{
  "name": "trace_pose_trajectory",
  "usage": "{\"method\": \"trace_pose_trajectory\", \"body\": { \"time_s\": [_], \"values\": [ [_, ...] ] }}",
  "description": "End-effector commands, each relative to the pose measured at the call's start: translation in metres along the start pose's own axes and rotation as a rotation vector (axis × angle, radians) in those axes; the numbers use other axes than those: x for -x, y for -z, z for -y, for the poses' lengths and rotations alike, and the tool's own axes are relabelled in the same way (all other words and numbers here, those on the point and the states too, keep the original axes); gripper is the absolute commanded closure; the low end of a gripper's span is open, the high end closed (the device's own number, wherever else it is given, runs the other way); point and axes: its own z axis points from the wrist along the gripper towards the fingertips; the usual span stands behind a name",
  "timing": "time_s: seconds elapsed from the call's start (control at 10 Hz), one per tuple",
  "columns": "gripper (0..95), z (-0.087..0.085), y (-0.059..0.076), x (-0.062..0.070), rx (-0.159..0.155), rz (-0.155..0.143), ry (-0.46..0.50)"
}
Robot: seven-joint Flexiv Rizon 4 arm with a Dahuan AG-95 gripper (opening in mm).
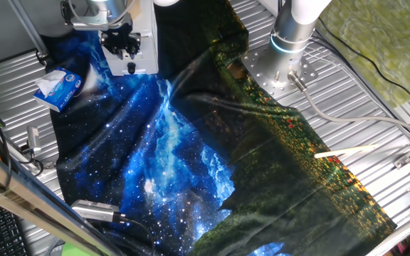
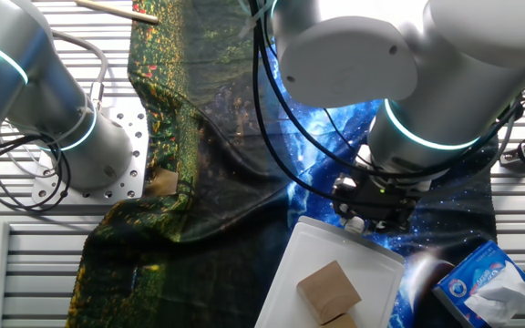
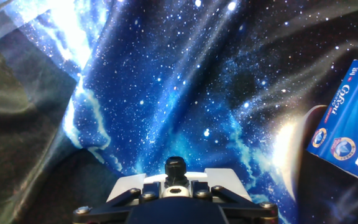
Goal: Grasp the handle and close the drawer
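Observation:
The white drawer stands at the back left of the starry blue cloth. In the other fixed view its white box lies under the arm; no tan interior shows. My gripper hangs at the drawer's front. It also shows in the other fixed view and at the bottom of the hand view. The small black round handle sits between the dark fingers, which look closed on it. The handle also shows at the gripper's tip in the other fixed view.
A blue-and-white tissue packet lies left of the drawer and also shows in the hand view. Two brown blocks sit on the white box. The arm's base stands at the back right, with a wooden stick nearby.

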Motion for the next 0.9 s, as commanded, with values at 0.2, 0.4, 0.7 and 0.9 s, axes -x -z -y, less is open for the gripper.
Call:
{"method": "trace_pose_trajectory", "body": {
  "time_s": [0.2,0.4,0.7,0.9],
  "values": [
    [57.0,0.0003,0.0001,0.0006,-0.004,-0.003,0.007],
    [57.0,0.0008,0.0002,0.0008,-0.004,-0.003,0.001],
    [38.0,0.0034,0.0008,0.0021,-0.001,0.001,0.001],
    [38.0,0.0059,0.0012,0.0036,0.002,0.003,0.004]
  ]
}}
